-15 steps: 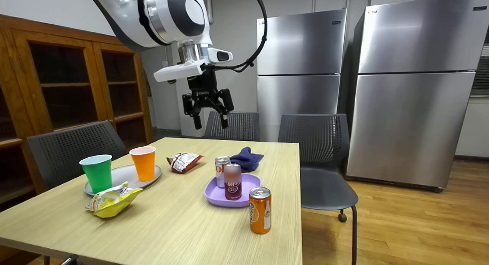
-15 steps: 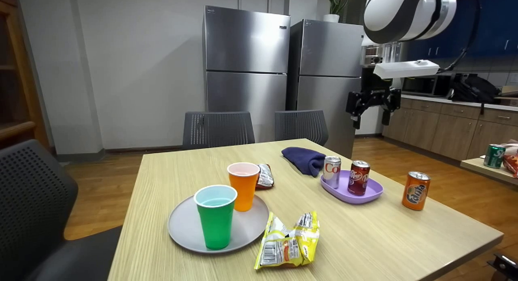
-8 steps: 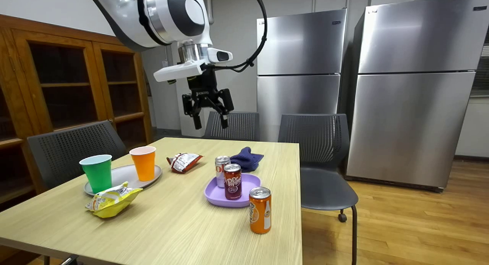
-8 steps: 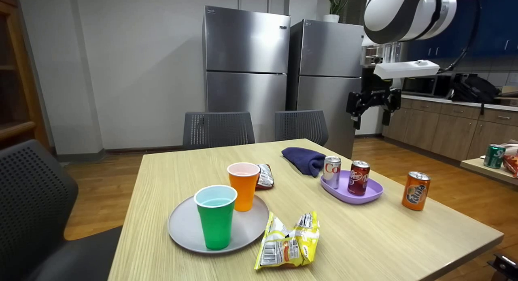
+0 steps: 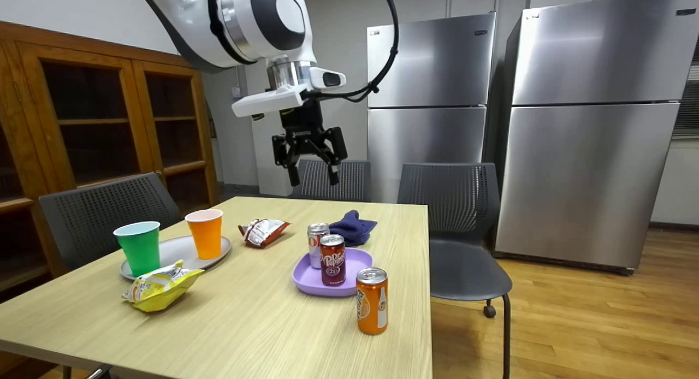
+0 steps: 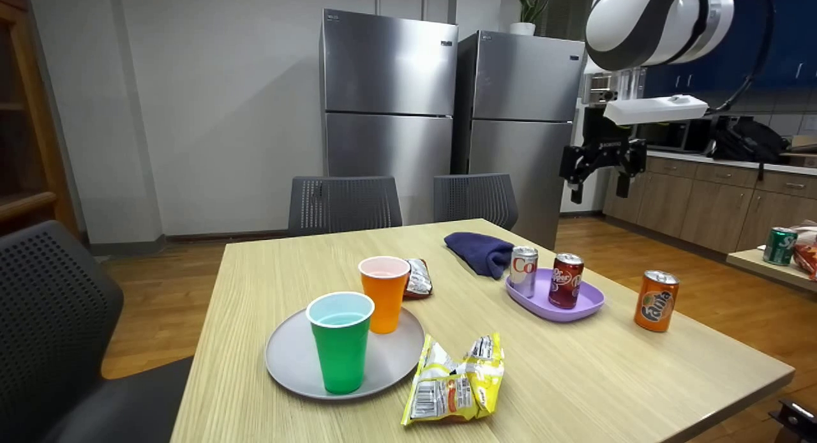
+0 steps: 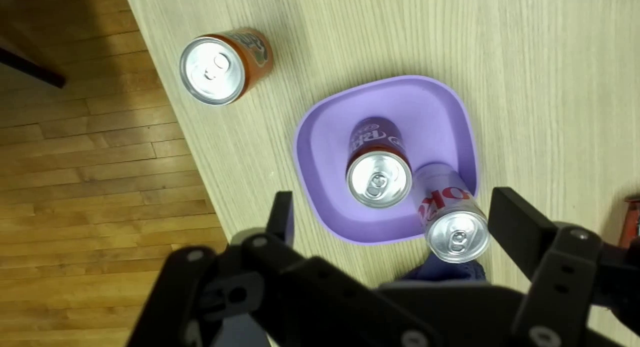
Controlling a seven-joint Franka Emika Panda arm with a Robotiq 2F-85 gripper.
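The gripper [image 5: 314, 177], spread wide and holding nothing, has shifted slightly sideways in both exterior views, well above the table [image 5: 246, 324]. The shift alters its position only: the dark red can [image 7: 378, 162] and pale can [image 7: 452, 212] remain upright on the purple tray [image 7: 434, 108], neither yet touched.

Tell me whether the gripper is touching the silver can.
Apart: both exterior views show a clear gap between the open gripper and the silver can, which stands lower.
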